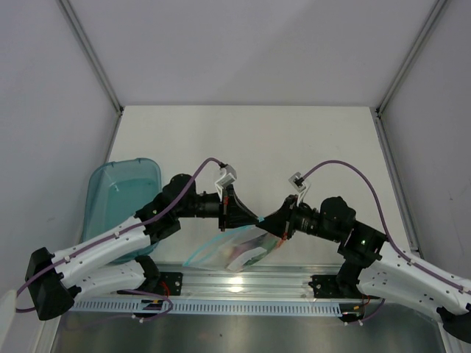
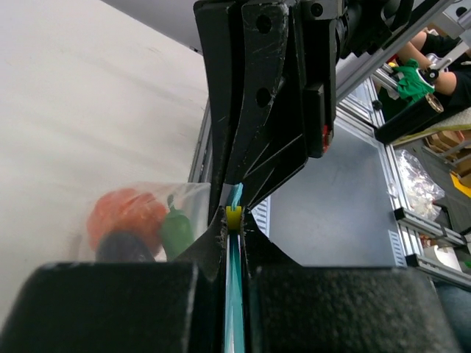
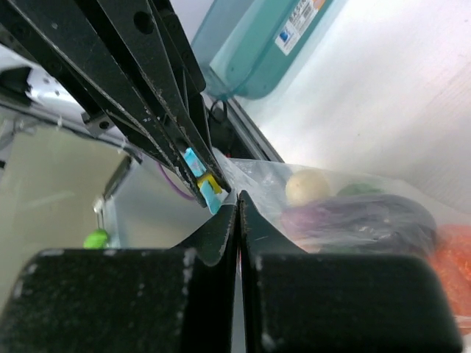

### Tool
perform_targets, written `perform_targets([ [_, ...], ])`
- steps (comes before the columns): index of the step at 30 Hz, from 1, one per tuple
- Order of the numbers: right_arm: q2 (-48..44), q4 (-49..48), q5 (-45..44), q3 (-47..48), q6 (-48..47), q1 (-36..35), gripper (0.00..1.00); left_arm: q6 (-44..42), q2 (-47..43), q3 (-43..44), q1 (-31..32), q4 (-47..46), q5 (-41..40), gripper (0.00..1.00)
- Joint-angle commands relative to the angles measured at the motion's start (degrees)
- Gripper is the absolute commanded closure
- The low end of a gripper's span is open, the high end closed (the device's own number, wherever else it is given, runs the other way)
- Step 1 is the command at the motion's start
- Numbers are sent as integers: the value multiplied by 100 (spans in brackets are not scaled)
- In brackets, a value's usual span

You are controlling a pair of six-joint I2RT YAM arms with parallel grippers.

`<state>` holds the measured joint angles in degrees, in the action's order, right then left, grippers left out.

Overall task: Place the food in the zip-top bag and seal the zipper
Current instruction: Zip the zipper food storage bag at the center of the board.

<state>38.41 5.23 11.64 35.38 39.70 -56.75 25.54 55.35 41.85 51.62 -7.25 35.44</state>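
Bright even light, soft shadows, near fingers [image 2: 110,309] blurred

The white table [image 1: 294,147] carries a teal tray [image 1: 125,163] at left.

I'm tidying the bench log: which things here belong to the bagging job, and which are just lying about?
Job: zip-top bag; food inside it (orange fruit, green pepper, eggplant, egg); zipper, pinched by left gripper and right gripper.
Lying about: teal tray, left of the bag.

A teal tray [image 1: 121,195] lies at the table's [image 1: 294,147] left side, a white label [image 3: 296,33] on its wall. 1 aluminium rail [image 1: 243,283] runs along the near edge. Pale walls [image 1: 44,110] enclose 3 sides.
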Motion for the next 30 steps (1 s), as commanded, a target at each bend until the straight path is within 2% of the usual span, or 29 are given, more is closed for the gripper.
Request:
perform_targets([
  [1, 122, -261, 690, 268, -744, 50, 94, 135, 54, 227, -20, 250, 261, 99],
  [7, 123, -145, 1384, 233, -1289, 173, 66, 355, 37, 333, -134, 277, 436, 99],
  [13, 219, -365, 1991, 215, -1509, 226, 60, 443, 55, 281, -187, 206, 508, 99],
  [15, 228, -391, 1913, 215, -1536, 235, 61, 496, 46, 228, -187, 101, 578, 100],
  [17, 289, -453, 1956, 233, -1571, 305, 67, 540, 63, 184, -196, 31, 639, 100],
  [18, 324, -453, 1991, 250, -1562, 340, 71, 548, 72, 166, -187, 22, 648, 100],
  [19, 359, -453, 2017, 268, -1553, 366, 80, 566, 72, 166, -196, 13, 657, 100],
  [22, 535, -453, 2053, 321, -1536, 481, 90, 566, 72, 140, -196, -40, 727, 99],
  [27, 562, -796, 2141, 338, -1509, 656, 90, 557, 125, 105, -187, -31, 806, 99],
  [30, 641, -778, 2255, 417, -1509, 744, 94, 566, 177, 96, -196, -84, 842, 99],
])
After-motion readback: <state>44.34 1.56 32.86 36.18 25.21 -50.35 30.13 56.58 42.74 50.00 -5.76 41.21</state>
